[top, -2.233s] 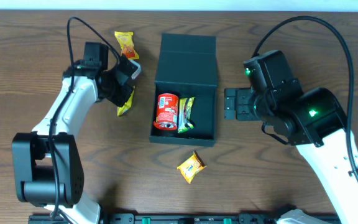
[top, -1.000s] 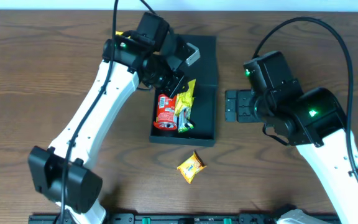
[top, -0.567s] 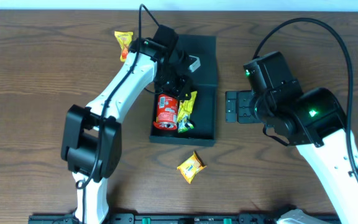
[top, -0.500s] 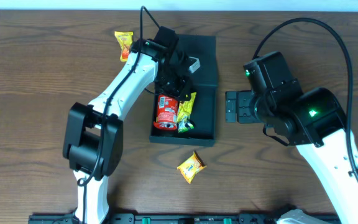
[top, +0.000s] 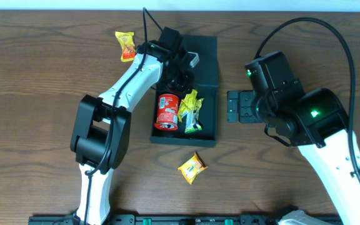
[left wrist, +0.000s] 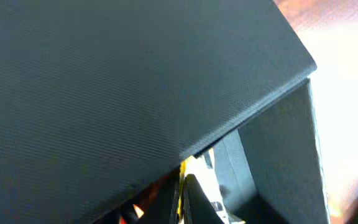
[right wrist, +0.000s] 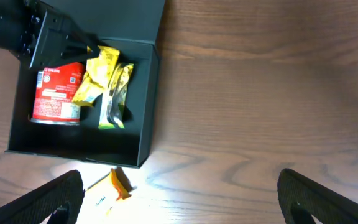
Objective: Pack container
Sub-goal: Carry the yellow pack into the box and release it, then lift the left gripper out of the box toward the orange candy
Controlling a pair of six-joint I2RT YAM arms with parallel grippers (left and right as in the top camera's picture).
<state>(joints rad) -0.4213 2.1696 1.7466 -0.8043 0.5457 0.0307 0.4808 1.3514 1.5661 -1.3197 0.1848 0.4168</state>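
**Inspector:** Position of the container (top: pixel 209 115)?
**Assistant:** Middle of the table (top: pixel 42 125). Its lid flap is folded back at the far end and the interior is exposed.
**Inspector:** Contents?
**Assistant:** A red chip can (top: pixel 167 112) lies along the left wall. A yellow packet (top: pixel 190 101) sits just beside it, overlapping a green-edged packet (top: pixel 194 122). The right portion of the floor is bare.
**Inspector:** Items outside?
**Assistant:** A loose yellow packet (top: pixel 192 167) near the front wall, and an orange packet (top: pixel 125 45) well apart at the far left.
**Inspector:** Left gripper (top: pixel 183 78)?
**Assistant:** Over the box's far end, right at the yellow packet. Whether the jaws are open or closed cannot be determined.
**Inspector:** Right gripper (top: pixel 233 106)?
**Assistant:** Beside the right wall, jaws spread wide, holding nothing.
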